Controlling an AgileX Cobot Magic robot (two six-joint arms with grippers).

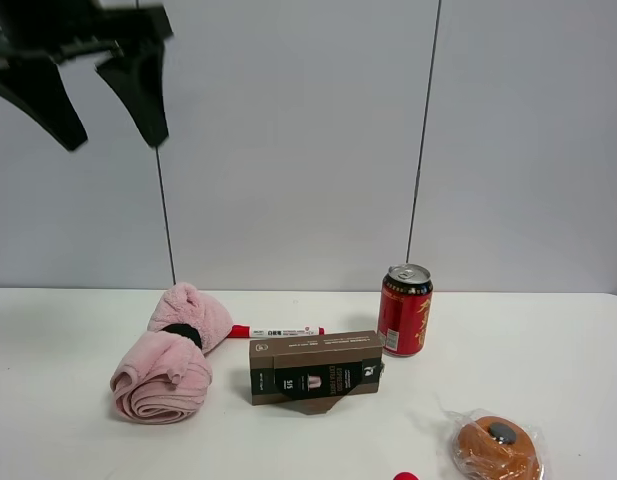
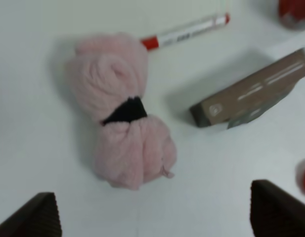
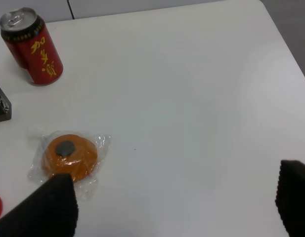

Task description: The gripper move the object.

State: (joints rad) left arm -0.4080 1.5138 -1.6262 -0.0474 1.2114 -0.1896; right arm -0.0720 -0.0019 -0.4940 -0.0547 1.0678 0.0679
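The towel point(image 1: 168, 360) lies on the table point(image 1: 548, 350) well below the left gripper point(image 1: 116, 142). In the left wrist view it sits ahead of the 2 fingertips and roughly between their lines, its long axis running away from the claw. A black band point(image 2: 126, 111) cinches its middle, which looks like the firmest place to pinch such a soft roll.

The left gripper point(image 2: 157, 217) hangs high with its jaws spread wide and nothing in them. That height and opening probably serve to clear the towel's bulk on a descent.

Beyond the towel's far end lies a marker point(image 2: 187, 32), and off to one side the box point(image 2: 251, 91), near enough that a finger could nudge it.

The right gripper point(image 3: 174, 197) is also wide open and empty, parked above bare table. An orange item point(image 3: 69, 155) and a can point(image 3: 31, 47) lie ahead of it, far from the towel.
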